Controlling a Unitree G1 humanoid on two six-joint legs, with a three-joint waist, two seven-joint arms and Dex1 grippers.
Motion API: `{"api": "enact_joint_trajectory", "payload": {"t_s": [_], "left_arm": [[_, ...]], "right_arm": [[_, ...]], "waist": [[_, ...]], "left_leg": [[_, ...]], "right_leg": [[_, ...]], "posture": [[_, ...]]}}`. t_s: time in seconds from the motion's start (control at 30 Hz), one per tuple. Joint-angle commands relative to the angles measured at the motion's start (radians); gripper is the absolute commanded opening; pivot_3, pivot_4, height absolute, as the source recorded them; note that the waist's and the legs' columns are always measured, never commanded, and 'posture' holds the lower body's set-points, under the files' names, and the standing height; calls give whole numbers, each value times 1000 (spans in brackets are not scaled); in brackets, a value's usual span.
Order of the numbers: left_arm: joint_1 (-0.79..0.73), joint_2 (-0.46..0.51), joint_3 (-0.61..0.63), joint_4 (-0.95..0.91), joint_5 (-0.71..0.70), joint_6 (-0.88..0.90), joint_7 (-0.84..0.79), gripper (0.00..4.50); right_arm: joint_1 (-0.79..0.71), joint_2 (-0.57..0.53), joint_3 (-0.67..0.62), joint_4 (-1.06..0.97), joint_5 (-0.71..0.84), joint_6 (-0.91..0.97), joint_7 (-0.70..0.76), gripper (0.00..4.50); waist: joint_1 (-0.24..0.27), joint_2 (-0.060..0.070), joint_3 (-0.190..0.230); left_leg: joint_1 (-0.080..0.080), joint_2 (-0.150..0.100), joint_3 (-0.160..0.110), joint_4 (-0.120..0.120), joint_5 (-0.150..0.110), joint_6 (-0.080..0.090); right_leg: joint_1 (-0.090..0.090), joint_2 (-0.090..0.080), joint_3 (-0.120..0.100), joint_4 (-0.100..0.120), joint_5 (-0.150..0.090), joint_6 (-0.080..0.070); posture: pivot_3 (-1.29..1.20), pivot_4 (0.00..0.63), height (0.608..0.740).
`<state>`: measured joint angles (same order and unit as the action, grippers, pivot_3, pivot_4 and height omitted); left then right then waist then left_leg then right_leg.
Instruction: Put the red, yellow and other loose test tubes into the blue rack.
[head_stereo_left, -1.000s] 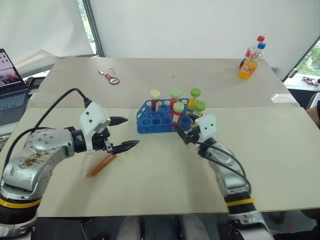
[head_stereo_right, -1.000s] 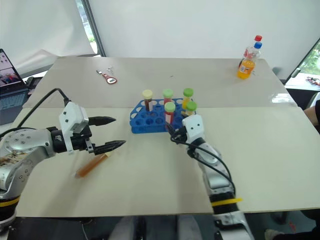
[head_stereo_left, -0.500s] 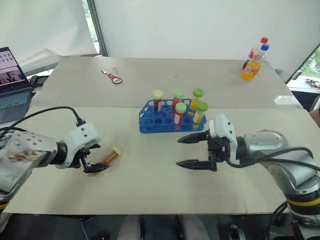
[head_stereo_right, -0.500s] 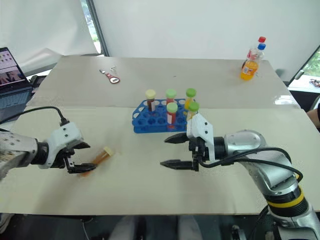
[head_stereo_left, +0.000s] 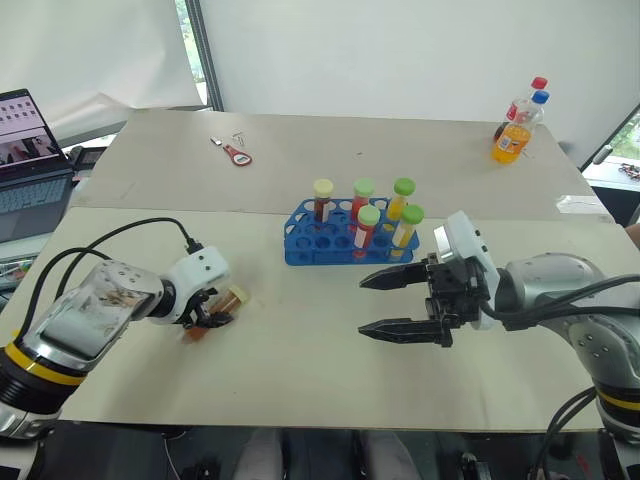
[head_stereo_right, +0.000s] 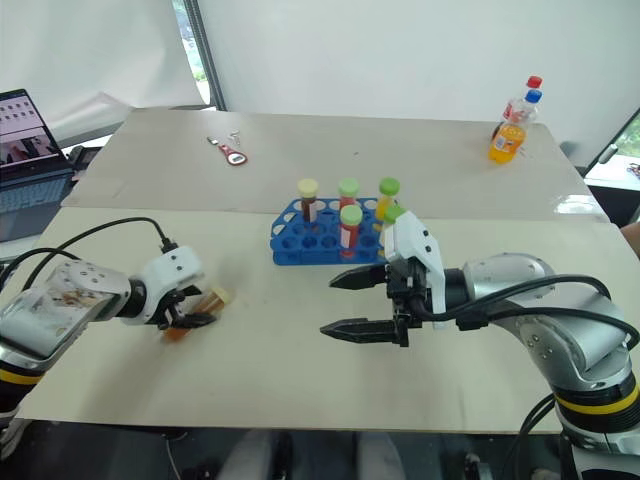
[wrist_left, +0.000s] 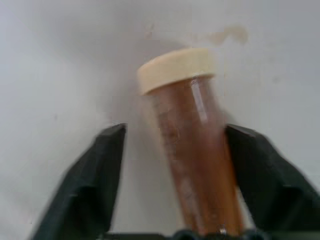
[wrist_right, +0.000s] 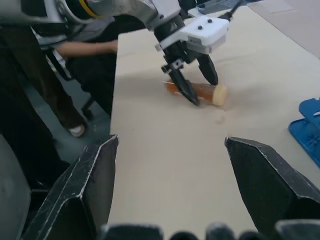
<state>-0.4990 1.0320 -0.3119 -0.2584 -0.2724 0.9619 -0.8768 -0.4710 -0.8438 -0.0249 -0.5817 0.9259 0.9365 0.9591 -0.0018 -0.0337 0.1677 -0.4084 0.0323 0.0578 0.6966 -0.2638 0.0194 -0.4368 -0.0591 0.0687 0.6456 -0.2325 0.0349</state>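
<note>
The left gripper (head_stereo_left: 210, 318) is down on the counter (head_stereo_left: 300, 350) near its left edge, fingers (wrist_left: 95, 170) straddling the amber tube (wrist_left: 192, 150), which lies flat with its cream cap pointing away toward the rack (head_stereo_left: 320, 240). In the left wrist view one finger sits close against the glass and the other stands a little off it, so this looks like a grip in the making; whether the tube is truly pinched, I cannot tell. This is the pickup step for what appears to be the last loose tube: five capped tubes stand upright in the rack at the counter's middle.

The left arm reaches low with the wrist tipped steeply down at the tube. The right gripper (head_stereo_left: 395, 303) hangs above the counter just in front of the rack, pointing across toward the left, fingers wide apart and empty.

Next, by my reading: finish the squeeze, lift clear of the counter, swing the tube upright with the cap on top, and carry it over to a free hole. A lying tube can roll out of a loose pinch, so the hold wants to be firm first.
</note>
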Motion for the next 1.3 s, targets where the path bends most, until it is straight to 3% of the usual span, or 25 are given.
{"api": "enact_joint_trajectory", "payload": {"t_s": [0.03,0.07,0.2,0.37,0.5,0.63,0.83,1.07,1.3], "left_arm": [[-18,-1,-25,-9,35,-34,-33,1235],[-19,9,-19,-13,31,-52,-57,912],[-48,18,18,8,31,-153,-133,873],[-140,-106,114,56,-51,-277,-179,873],[-242,-318,183,205,-83,-416,-124,873],[-327,-592,239,430,-64,-648,6,873],[-373,-761,238,719,13,-936,37,873],[-429,-845,256,933,56,-1086,85,873],[-423,-887,258,992,85,-1127,106,873]], "right_arm": [[7,-39,-53,-39,38,21,-13,3786],[7,-51,-64,-43,48,31,-21,3786],[35,-107,-111,-55,63,42,-33,3786],[102,-197,-162,-100,26,29,-53,3786],[163,-215,-221,-153,14,27,-128,3786],[268,-218,-284,-237,-38,60,-260,3786],[217,-123,-322,-258,24,60,-438,3786],[232,-135,-338,-279,66,82,-506,3786],[259,-153,-341,-293,101,90,-542,3786]], "waist": [[0,0,0],[0,0,0],[1,0,0],[15,-1,0],[16,-1,0],[19,-1,0],[0,-1,0],[10,-1,0],[14,-1,0]], "left_leg": [[0,0,0,0,0,0],[0,0,0,0,0,0],[0,0,0,0,0,0],[-2,0,-1,3,0,0],[-5,-1,-2,7,0,1],[-7,-1,-4,10,-1,1],[-8,-2,-4,13,-2,3],[-10,-2,-5,13,-2,4],[-11,-2,-6,15,-2,4]], "right_leg": [[0,0,0,0,0,0],[0,0,0,0,0,0],[0,0,0,0,0,0],[0,-1,-1,0,0,0],[0,-1,-1,0,1,2],[0,-1,-1,0,2,3],[0,0,1,0,2,4],[0,-1,0,-1,3,5],[0,-1,0,-2,4,6]], "posture": [[0,150,733],[0,150,733],[0,150,733],[0,150,733],[0,150,733],[0,150,733],[0,150,733],[0,150,733],[0,150,733]]}}
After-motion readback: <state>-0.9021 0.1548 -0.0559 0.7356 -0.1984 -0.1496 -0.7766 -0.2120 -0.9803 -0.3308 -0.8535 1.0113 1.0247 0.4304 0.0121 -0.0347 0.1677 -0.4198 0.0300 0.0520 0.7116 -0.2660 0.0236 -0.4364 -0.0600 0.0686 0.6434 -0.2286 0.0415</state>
